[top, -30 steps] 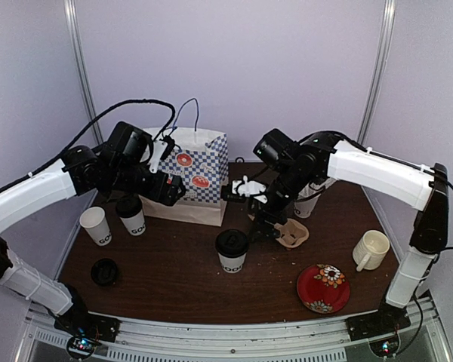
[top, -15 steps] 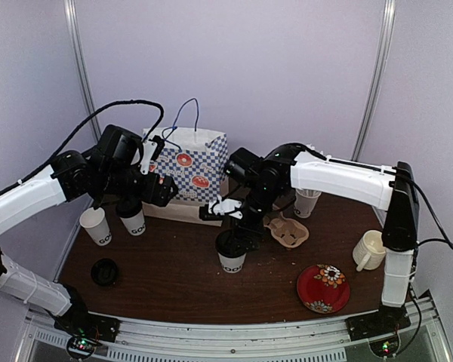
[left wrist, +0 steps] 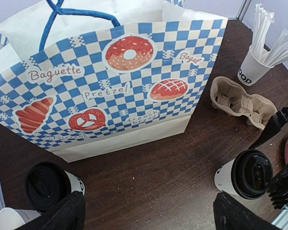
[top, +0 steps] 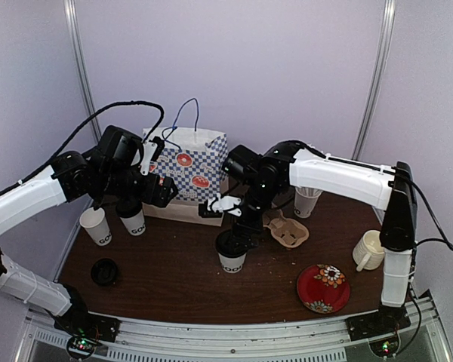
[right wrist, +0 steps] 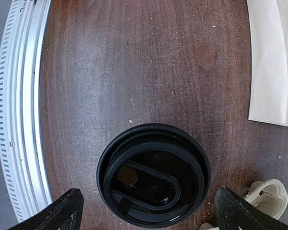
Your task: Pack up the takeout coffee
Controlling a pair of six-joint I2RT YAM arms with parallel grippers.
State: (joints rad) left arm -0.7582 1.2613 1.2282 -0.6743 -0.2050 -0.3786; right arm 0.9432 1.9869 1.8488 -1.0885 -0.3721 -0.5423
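Right claw (right wrist: 146, 191) spread wide directly over white paper cup with black plastic lid (right wrist: 153, 175), standing on dark brown wooden table (right wrist: 134, 62); left claw (left wrist: 149, 215) wide too, empty, facing blue-checked paper bag (left wrist: 110, 86)

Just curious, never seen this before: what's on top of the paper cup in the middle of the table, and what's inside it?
A black plastic lid sits on the cup, and the right gripper hovers open directly above it. The lid hides whatever is inside.

A checkered bakery bag (top: 192, 170) stands at the back; cardboard carrier (top: 288, 230), cream mug (top: 370, 250), red plate (top: 323, 287) sit right.
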